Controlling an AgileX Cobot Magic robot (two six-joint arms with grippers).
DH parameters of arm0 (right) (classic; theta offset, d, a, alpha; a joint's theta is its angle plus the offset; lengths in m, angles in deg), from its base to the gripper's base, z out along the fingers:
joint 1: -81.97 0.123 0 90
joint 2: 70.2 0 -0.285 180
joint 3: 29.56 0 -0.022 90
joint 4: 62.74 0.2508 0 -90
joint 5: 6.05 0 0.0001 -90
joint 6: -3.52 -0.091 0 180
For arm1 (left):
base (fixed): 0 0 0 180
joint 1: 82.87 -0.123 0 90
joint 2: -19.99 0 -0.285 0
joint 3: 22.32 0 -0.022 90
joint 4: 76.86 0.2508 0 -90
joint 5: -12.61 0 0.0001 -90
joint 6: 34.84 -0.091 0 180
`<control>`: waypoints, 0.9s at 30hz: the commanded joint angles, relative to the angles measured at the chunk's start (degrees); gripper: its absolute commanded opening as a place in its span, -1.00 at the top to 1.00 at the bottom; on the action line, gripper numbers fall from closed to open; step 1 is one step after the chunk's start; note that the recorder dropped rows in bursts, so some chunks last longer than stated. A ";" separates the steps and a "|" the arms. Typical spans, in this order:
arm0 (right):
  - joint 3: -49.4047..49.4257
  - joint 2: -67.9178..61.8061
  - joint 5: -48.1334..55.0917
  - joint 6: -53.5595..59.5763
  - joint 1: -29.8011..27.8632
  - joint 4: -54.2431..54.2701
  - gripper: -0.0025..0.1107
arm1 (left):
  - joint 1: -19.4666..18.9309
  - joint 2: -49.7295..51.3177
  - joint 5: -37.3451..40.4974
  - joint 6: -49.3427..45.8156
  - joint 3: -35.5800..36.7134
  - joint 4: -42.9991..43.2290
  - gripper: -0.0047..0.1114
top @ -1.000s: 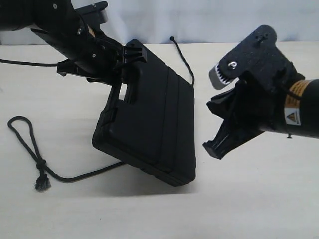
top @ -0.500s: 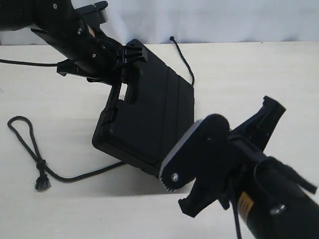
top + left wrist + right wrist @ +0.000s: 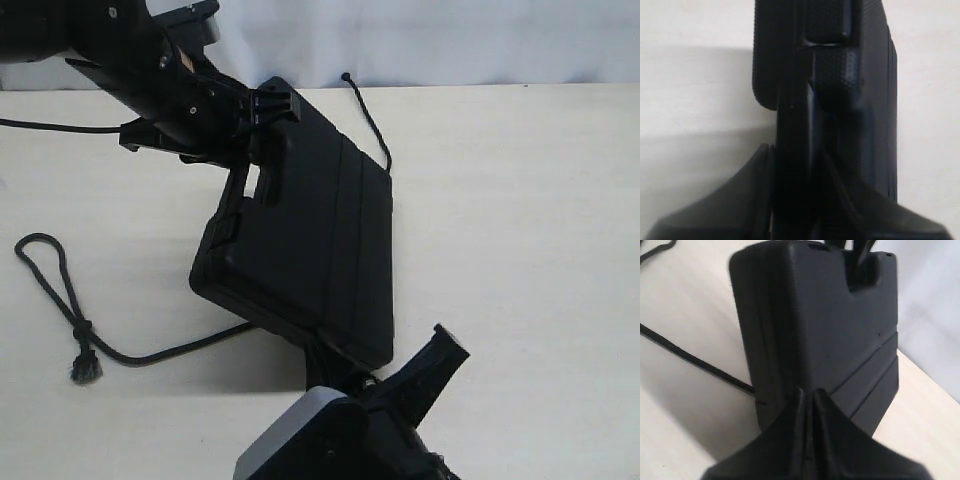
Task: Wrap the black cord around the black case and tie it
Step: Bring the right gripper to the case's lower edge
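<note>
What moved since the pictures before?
The right pincer swung from beside the black case down toward its lower edge, shut, holding nothing. The left pincer still grips the case's handle end, tilted up; the black cord lies as before.

Table (image 3: 520,200) on the right side of the black case (image 3: 310,240) lay open, giving wide approach room. The case stood tilted mid-table. Left gripper (image 3: 262,112) clamped its handle end, blocking that side. Right gripper (image 3: 448,348), jaws together, crowded the case's opposite corner. Black cord (image 3: 150,355) crossed the left side of the table and ran under the case. Clearance beneath could not be judged.
</note>
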 commanded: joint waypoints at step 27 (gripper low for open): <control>-2.70 -2.37 1.26 -0.92 -1.75 -0.26 -0.60 | 0.63 -1.21 -4.71 -0.65 -1.35 -5.63 0.92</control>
